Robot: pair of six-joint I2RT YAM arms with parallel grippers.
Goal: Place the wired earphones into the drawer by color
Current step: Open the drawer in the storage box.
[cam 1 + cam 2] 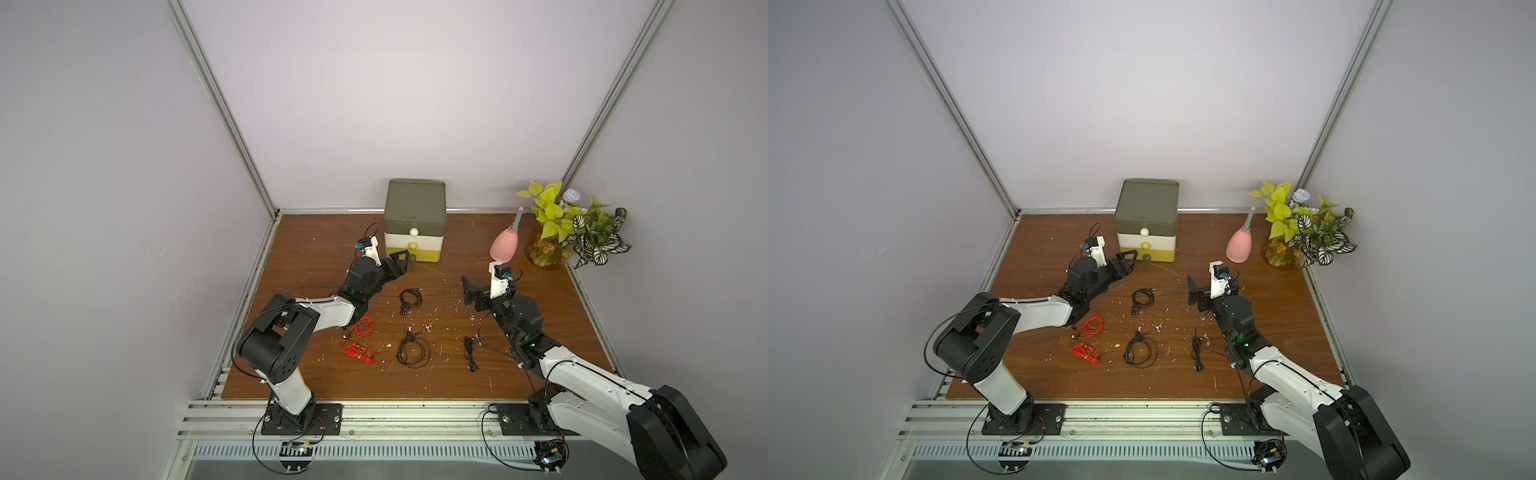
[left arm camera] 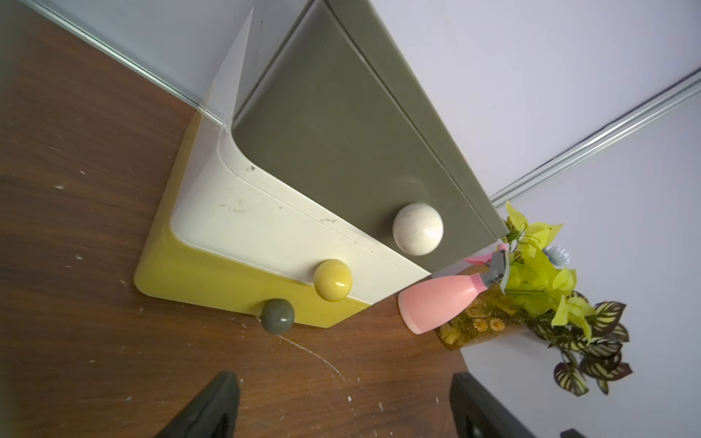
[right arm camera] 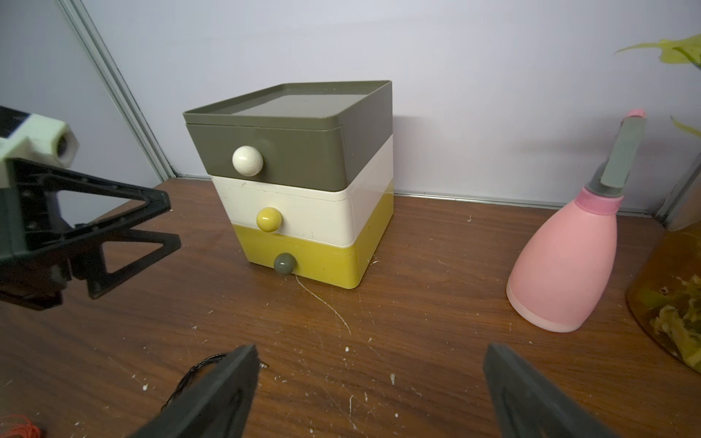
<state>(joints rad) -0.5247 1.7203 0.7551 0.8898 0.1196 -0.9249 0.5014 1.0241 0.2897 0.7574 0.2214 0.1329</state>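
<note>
Grey knob (image 2: 277, 316) low on the drawer (image 2: 341, 151) sits just ahead of our left pincer (image 2: 343, 377), jaws apart, so we centre it between them before closing; earphones (image 1: 405, 347) lie on the counter (image 1: 449, 374) before the drawer.

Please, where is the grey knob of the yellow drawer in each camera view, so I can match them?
In a top view: grey knob at the foot of the drawer box.
In a top view: grey knob, same spot.
Left wrist: grey knob on the yellow drawer, beside the yellow knob.
Right wrist: grey knob beneath the yellow knob.
Shared landmark: pink spray bottle, in every view.
</note>
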